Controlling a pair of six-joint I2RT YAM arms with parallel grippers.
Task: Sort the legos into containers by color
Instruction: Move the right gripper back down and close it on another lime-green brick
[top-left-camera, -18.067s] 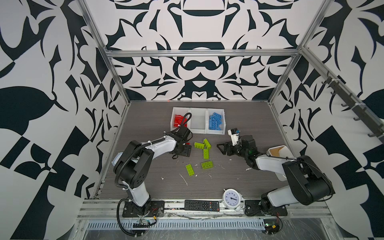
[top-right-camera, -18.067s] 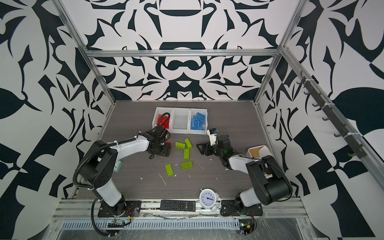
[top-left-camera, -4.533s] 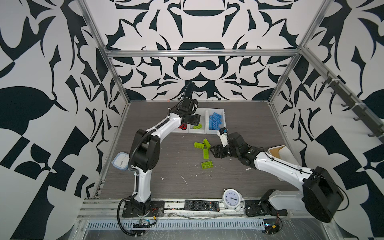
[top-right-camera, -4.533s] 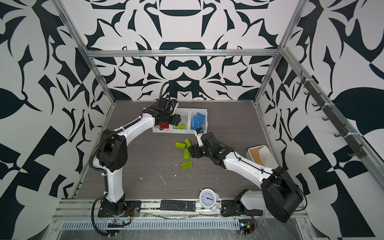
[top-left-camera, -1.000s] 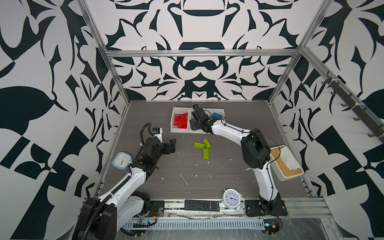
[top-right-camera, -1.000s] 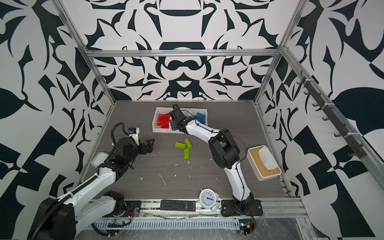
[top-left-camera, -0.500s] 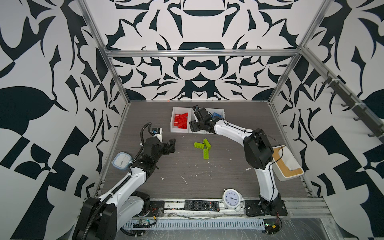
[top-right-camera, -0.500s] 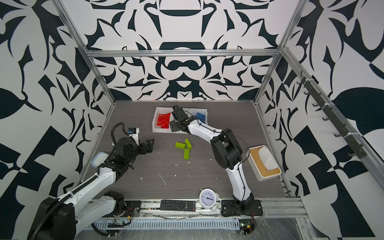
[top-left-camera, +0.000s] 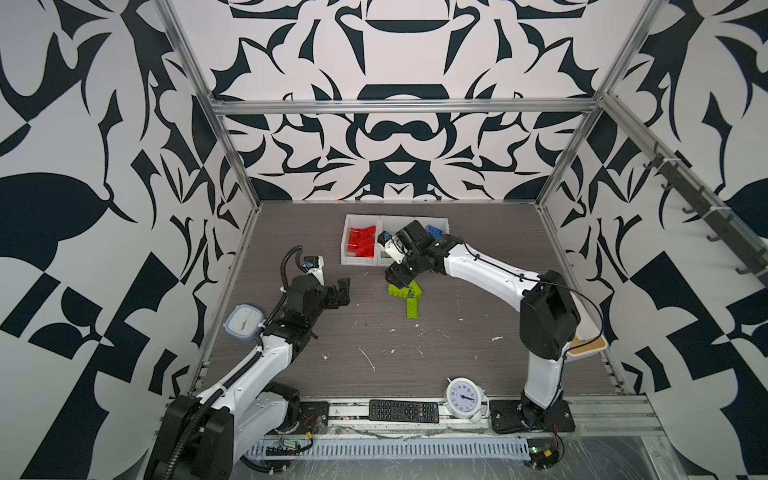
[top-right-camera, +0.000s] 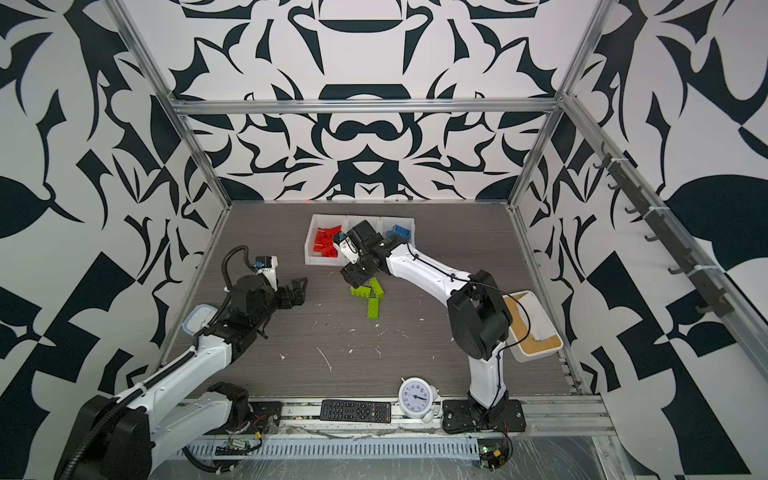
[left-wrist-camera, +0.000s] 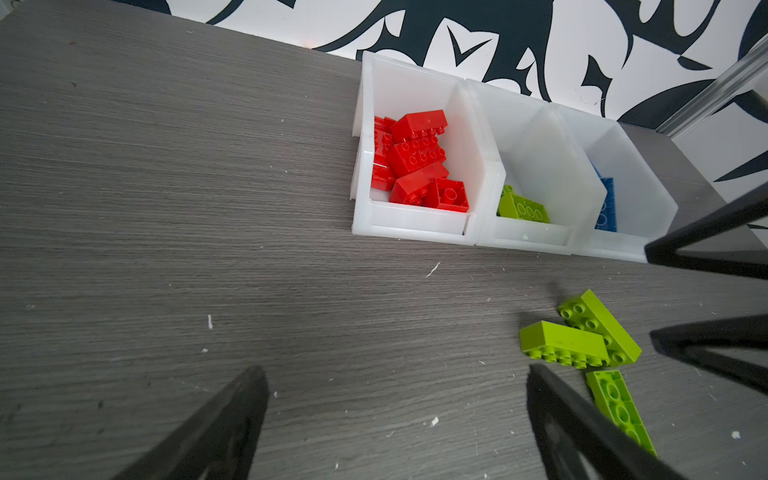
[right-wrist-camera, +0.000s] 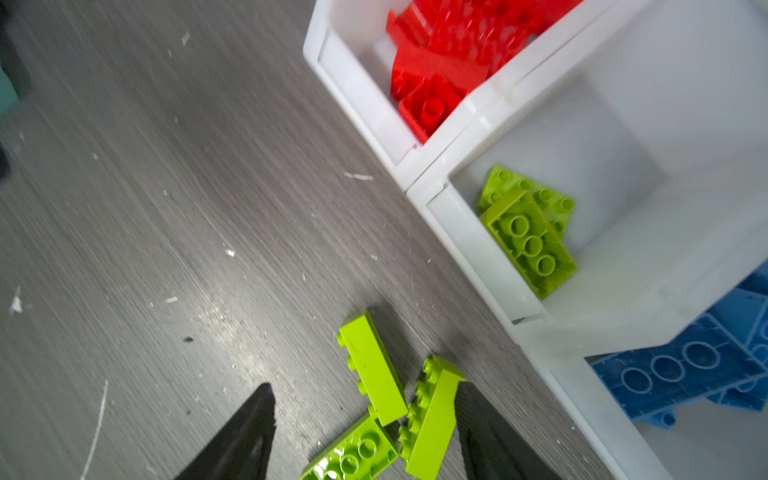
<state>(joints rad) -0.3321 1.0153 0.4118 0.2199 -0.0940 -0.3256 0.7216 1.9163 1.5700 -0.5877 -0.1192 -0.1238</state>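
In both top views the right pincer (top-left-camera: 398, 282) is reaching in from 3 o'clock and hanging low over three loose green bricks (top-left-camera: 411, 307) that are lying near the middle of the table (top-left-camera: 457, 353). Its fingers are standing apart. In the right wrist view they are straddling the pile, one finger (right-wrist-camera: 490, 432) sitting just beside a brick tipped on its side and the other staying clear, so nothing is being clamped. Two of the bricks are leaning together, and the third is lying flat, hollow underside up, at their 6 o'clock.

The bins (top-left-camera: 358, 261) are sitting in a row at 12 o'clock of that pile. Red bricks (top-left-camera: 362, 243) are filling the 9 o'clock bin, a pair of green bricks (right-wrist-camera: 528, 237) is resting in the middle one, and blue bricks (top-left-camera: 435, 230) are lying in the 3 o'clock bin.

The left pincer (top-left-camera: 344, 291) is hovering at 9 o'clock of the pile, well apart from it, with its fingers spread wide and holding nothing.
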